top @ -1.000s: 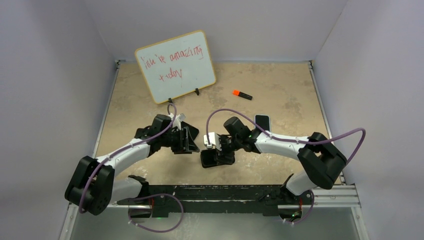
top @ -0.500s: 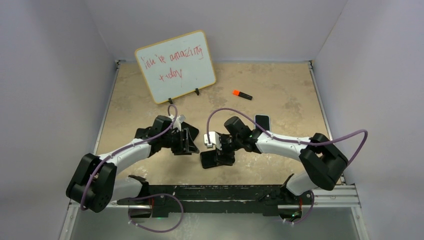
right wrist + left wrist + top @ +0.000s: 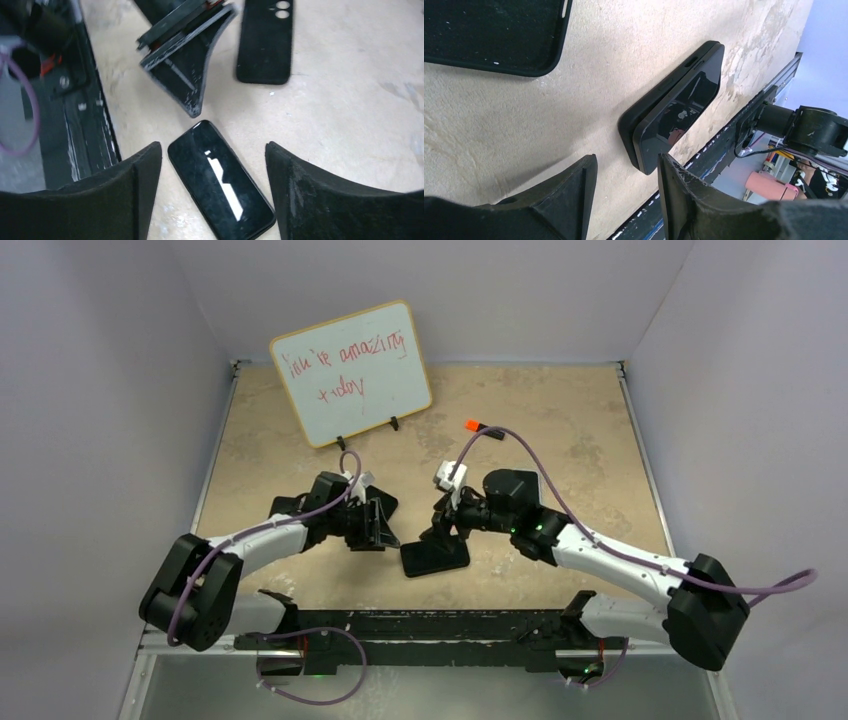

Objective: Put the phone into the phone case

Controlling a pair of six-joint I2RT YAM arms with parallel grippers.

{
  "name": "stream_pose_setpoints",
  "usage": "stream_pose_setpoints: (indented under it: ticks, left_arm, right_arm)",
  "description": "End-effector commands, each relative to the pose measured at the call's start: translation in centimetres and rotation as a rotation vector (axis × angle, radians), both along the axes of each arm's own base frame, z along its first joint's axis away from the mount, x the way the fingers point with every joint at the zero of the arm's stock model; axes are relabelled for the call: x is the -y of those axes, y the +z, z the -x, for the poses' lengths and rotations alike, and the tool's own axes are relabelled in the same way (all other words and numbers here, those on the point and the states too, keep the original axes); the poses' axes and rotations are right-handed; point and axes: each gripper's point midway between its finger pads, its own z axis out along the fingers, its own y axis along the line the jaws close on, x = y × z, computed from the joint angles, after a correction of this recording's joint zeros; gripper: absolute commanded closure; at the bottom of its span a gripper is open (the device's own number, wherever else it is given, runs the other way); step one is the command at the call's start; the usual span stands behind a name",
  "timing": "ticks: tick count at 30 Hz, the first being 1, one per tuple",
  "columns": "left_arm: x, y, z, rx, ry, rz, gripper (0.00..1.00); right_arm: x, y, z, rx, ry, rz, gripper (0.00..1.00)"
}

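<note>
The black phone (image 3: 435,558) lies screen up in the middle near the table's front edge. In the left wrist view the phone (image 3: 679,105) sits on a black phone case (image 3: 636,127), one long side raised above the case rim. In the right wrist view the phone (image 3: 220,180) lies below and between the fingers. My right gripper (image 3: 446,530) (image 3: 214,147) is open and empty, well above the phone's far end. My left gripper (image 3: 378,527) (image 3: 626,160) is open and empty, left of the phone.
A second, empty black case (image 3: 388,502) (image 3: 265,42) (image 3: 494,35) lies on the table under my left gripper. A whiteboard (image 3: 350,372) stands at the back left. An orange marker (image 3: 472,425) lies at the back middle. The black front rail (image 3: 440,625) runs along the table's near edge.
My right gripper has lifted off the phone and moved back, and its arm has swung toward the near right. The phone stays on the table. The left arm has hardly moved.
</note>
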Motion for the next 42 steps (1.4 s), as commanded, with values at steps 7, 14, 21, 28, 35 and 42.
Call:
stream_pose_setpoints:
  ticks: [7, 14, 21, 28, 35, 42]
  left_arm:
    - [0.6, -0.8, -1.4, 0.062, -0.01, -0.036, 0.53]
    - [1.2, -2.0, -1.6, 0.068, -0.031, -0.066, 0.54]
    - [2.7, -2.3, -0.5, 0.062, -0.083, -0.079, 0.62]
    - [4.1, -2.4, 1.6, 0.046, -0.111, -0.096, 0.72]
    - [5.7, -0.1, 2.4, 0.054, -0.09, -0.031, 0.7]
    - [5.0, 3.6, 0.1, 0.17, -0.057, -0.095, 0.53]
  right_arm:
    - [5.7, -2.6, -3.1, -0.385, -0.732, -0.017, 0.44]
    - [6.7, -6.8, -2.0, -0.504, -0.825, 0.036, 0.57]
    - [7.0, -11.1, -1.7, -0.561, -0.861, 0.136, 0.63]
    - [8.3, -13.7, -1.3, -0.552, -0.894, 0.241, 0.79]
    - [8.2, -10.8, -1.7, -0.535, -0.896, 0.216, 0.67]
    - [8.6, -6.4, -1.7, -0.566, -0.966, 0.114, 0.39]
